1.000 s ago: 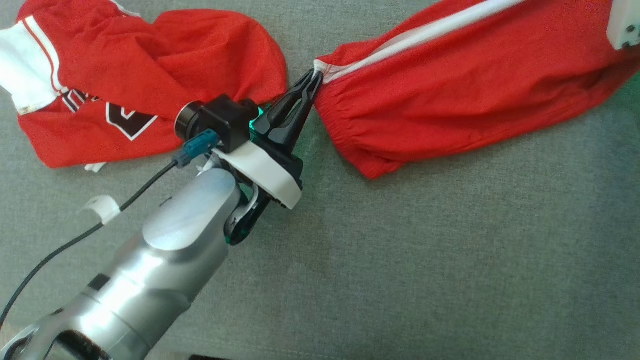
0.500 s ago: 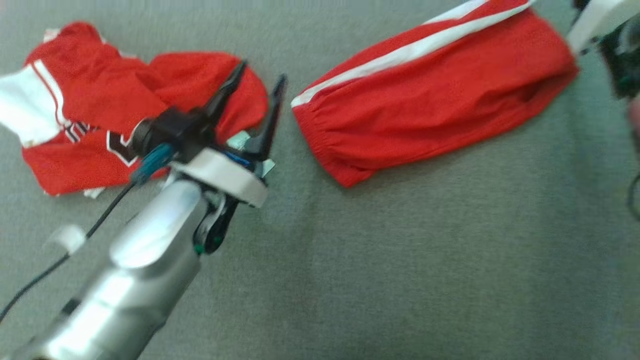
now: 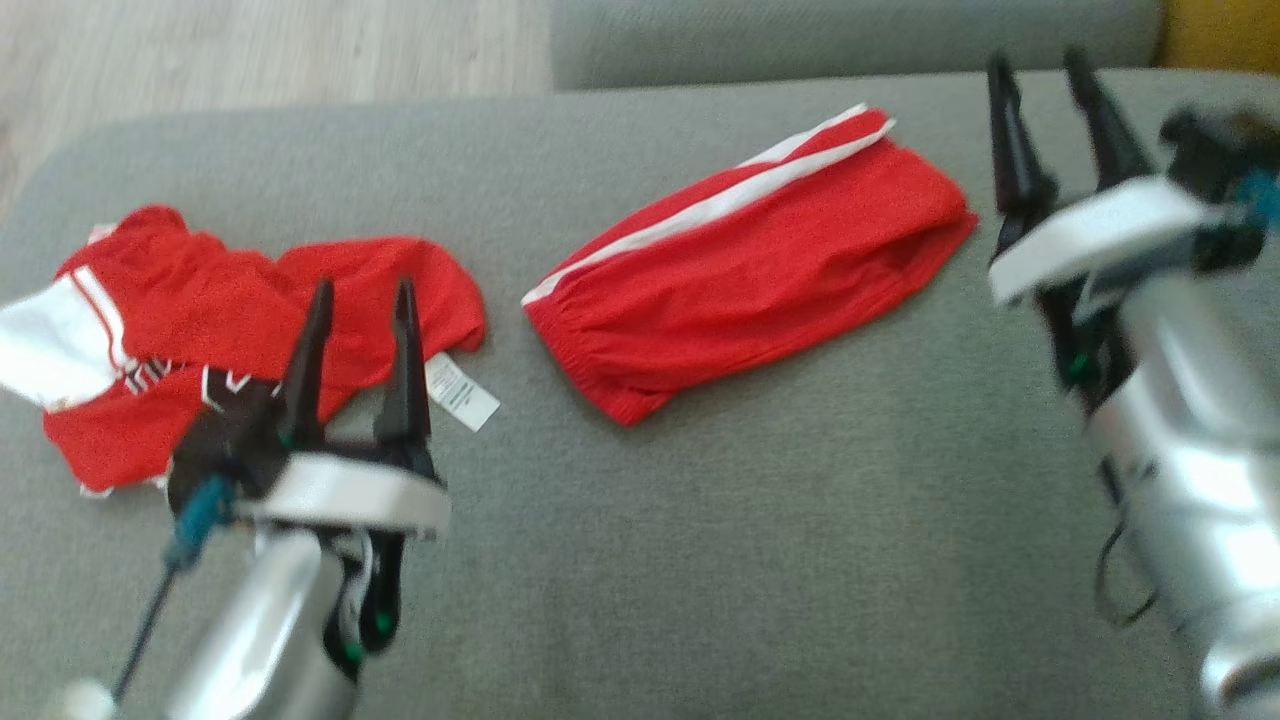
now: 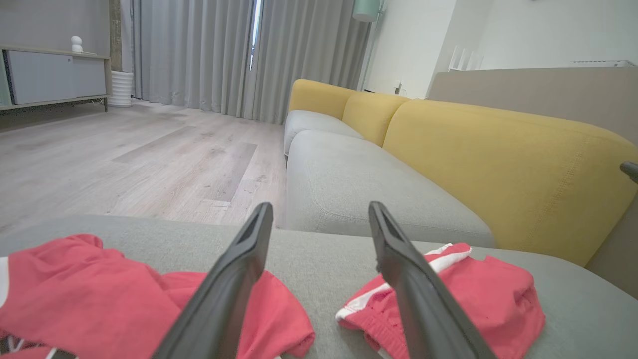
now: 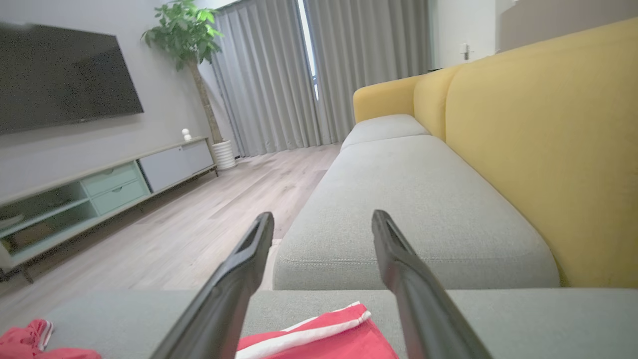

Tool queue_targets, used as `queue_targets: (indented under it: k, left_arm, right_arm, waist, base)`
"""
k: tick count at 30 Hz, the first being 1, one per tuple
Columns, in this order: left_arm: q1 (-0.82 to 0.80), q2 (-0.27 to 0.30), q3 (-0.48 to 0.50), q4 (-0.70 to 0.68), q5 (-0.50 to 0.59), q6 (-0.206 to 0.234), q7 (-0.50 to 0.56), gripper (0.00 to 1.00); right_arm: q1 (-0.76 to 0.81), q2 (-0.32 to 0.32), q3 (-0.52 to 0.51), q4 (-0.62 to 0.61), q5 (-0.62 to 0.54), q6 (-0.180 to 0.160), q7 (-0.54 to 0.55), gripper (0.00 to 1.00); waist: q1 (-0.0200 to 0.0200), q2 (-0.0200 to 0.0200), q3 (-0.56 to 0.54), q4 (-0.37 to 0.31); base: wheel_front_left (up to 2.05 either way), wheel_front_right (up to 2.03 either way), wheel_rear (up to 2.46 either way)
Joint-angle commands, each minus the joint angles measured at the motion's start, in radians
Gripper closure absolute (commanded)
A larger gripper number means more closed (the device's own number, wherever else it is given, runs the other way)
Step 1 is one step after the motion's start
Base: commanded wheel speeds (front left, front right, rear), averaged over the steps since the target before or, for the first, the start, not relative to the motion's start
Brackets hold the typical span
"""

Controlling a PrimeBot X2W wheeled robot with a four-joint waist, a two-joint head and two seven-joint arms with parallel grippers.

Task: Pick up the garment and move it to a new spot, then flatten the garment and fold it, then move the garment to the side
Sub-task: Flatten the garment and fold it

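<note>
left hand (image 3: 362, 292) and right hand (image 3: 1036, 62) stand apart, empty; red shorts (image 3: 740, 270) lie folded on the grey sofa (image 3: 760, 560).

Silver forearms (image 3: 270, 620), white wrist plates (image 3: 350, 495), long black gripper fingers (image 3: 405, 350), teal plug (image 3: 200, 510) on black cable (image 3: 140, 640)

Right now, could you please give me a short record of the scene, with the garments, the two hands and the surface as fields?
surface: grey sofa cushion, with a yellow backrest
main garment: red shorts with a white stripe, lying flat, apparently folded
other garment: red jersey, crumpled, to the left of the shorts and apart from them
left hand: open, empty, near the jersey in the head view
right hand: open, empty, to the right of the shorts
contact: neither hand touches the shorts
</note>
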Motion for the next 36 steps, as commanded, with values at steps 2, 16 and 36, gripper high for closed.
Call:
queue_targets:
  k: [2, 16, 36]
  left_arm:
    - [0.016, 0.004, 0.064, -0.046, 0.033, -0.004, -0.009, 0.00]
    - [0.251, -0.135, 0.235, -0.059, 0.205, -0.101, -0.009, 0.00]
    - [0.109, -0.218, 0.245, 0.005, 0.289, -0.215, -0.009, 0.00]
  right_arm:
    - [0.066, 0.045, -0.037, -0.073, -0.034, 0.007, -0.010, 0.00]
    - [0.480, 0.196, -0.279, -0.285, -0.265, 0.007, -0.011, 0.00]
    - [0.083, 0.199, -0.649, -0.001, -0.351, 0.007, 0.198, 0.00]
  waist:
    - [0.0003, -0.0001, -0.041, -0.026]
    - [0.0003, -0.0001, -0.090, -0.034]
    - [0.0003, -0.0001, 0.149, 0.145]
  base:
    - [0.00, 0.00, 0.00]
    - [0.00, 0.00, 0.00]
    - [0.00, 0.00, 0.00]
